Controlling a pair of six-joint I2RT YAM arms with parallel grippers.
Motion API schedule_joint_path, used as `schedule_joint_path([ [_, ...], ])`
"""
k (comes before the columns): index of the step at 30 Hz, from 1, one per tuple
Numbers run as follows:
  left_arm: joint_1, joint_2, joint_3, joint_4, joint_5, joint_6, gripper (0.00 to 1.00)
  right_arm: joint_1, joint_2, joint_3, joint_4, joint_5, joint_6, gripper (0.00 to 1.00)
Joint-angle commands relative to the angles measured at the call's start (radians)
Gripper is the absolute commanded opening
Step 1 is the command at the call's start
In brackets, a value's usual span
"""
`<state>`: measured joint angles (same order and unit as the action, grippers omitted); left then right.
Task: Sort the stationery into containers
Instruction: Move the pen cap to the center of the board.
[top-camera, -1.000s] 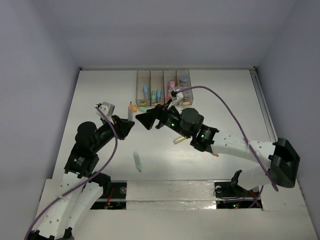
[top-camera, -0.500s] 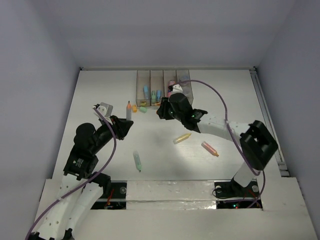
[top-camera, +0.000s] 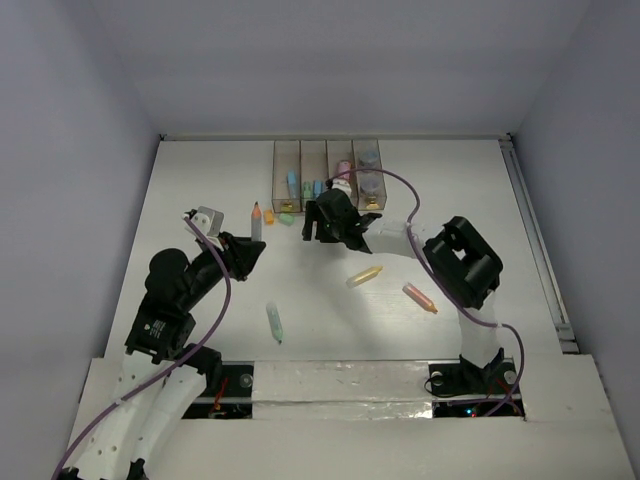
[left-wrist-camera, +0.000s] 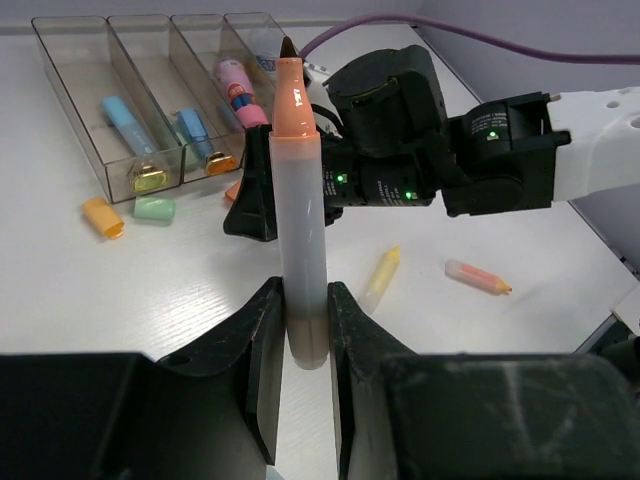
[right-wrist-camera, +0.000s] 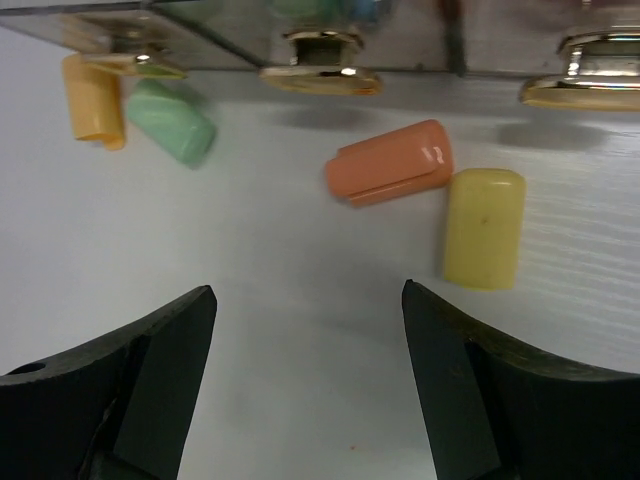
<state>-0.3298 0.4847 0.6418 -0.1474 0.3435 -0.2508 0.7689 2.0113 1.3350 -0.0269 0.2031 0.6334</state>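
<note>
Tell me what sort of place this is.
Probably a robotics lab test cell: a white table boxed in by blank grey walls, two robot arms bolted at its near edge, and only loose markers and clear bins on it.

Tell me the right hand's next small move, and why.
Probably ease the right hand forward and down over the orange cap, then close. Its jaws stand open just short of that cap, which lies beside the yellow cap, while the left hand grips an uncapped orange-tipped marker that it seems to match.
</note>
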Motion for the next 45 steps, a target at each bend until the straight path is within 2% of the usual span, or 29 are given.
schedule_joint_path([
  [1, 0.003, 0.002, 0.035, 0.046, 0.011, 0.012, 0.0, -0.022, 0.02, 0.052, 0.008, 0.044, 0.035, 0.81],
  [8, 0.003, 0.006, 0.035, 0.048, 0.014, 0.012, 0.0, -0.043, 0.102, 0.119, -0.03, 0.104, 0.014, 0.81],
  [14, 0.012, 0.012, 0.036, 0.048, 0.017, 0.013, 0.0, -0.043, 0.162, 0.148, -0.025, 0.148, -0.009, 0.77],
  [28, 0.021, 0.015, 0.033, 0.052, 0.034, 0.015, 0.0, -0.043, 0.164, 0.152, -0.028, 0.157, -0.121, 0.44],
  [35, 0.021, 0.014, 0.033, 0.052, 0.035, 0.012, 0.0, -0.043, 0.075, 0.055, 0.016, -0.008, -0.245, 0.43],
  [43, 0.021, 0.015, 0.032, 0.052, 0.037, 0.01, 0.0, -0.043, -0.095, -0.19, 0.116, -0.284, -0.42, 0.43],
  [45, 0.021, 0.017, 0.032, 0.054, 0.04, 0.012, 0.0, -0.043, -0.117, -0.217, 0.123, -0.323, -0.461, 0.49],
])
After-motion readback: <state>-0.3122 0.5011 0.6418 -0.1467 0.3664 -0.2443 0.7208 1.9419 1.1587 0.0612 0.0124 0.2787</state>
